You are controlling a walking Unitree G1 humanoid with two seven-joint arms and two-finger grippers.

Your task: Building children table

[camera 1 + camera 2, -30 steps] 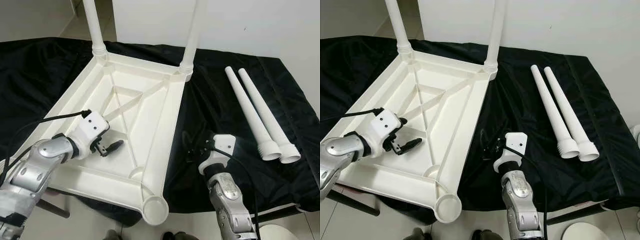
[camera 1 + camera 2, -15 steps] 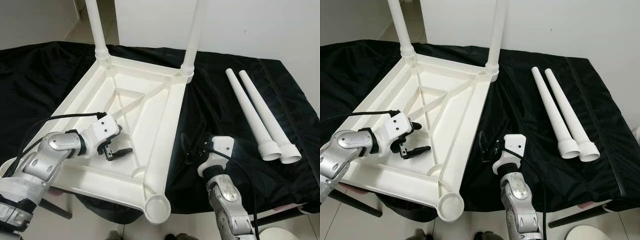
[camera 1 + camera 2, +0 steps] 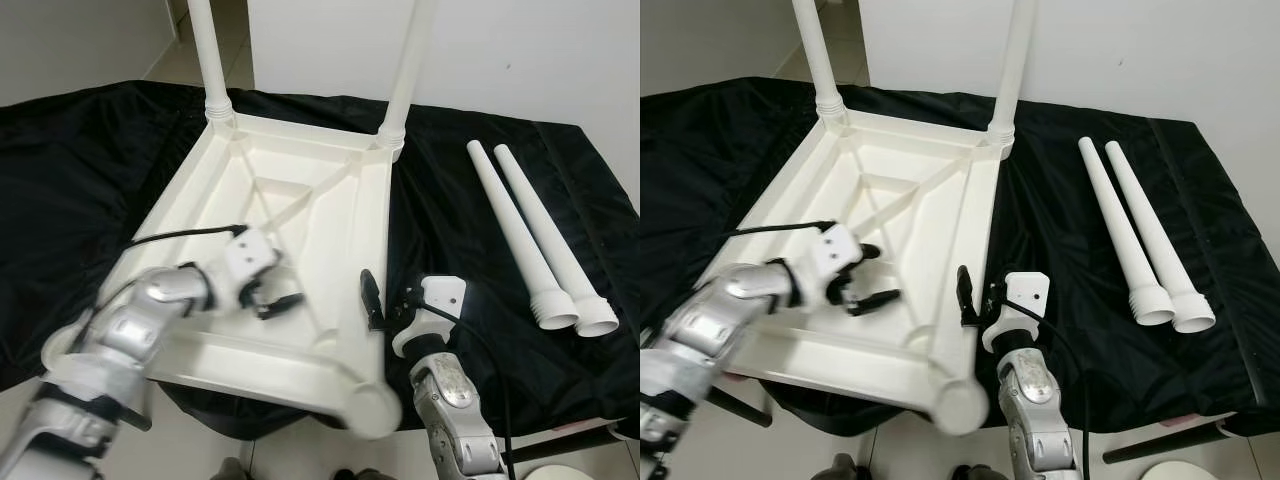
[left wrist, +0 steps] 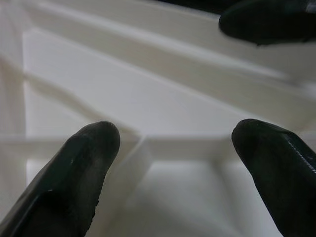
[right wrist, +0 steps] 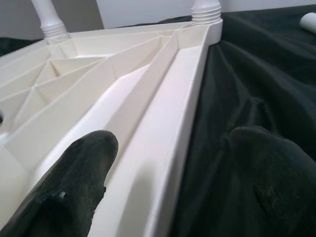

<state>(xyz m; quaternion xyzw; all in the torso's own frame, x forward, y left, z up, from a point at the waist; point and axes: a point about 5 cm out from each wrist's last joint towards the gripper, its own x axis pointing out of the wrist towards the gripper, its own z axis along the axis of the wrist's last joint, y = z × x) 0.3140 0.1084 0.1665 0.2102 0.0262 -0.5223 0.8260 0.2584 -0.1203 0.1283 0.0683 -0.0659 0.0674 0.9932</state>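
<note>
- White tabletop upside down on black-draped surface, two legs screwed in at far corners.
- Two loose legs lie well off to the right fingers' outer side.
- Left fingers spread wide over the tabletop's ribbed underside, holding nothing.
- Right fingers apart, empty, straddling the tabletop's near side rail.

Head stereo pair looks down; wrist cameras close along fingers; all share tabletop.

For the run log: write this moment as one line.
left gripper: open, over tabletop underside | right gripper: open, at tabletop's right rim | legs fitted: two, far corners | loose legs: two, on black cloth
</note>
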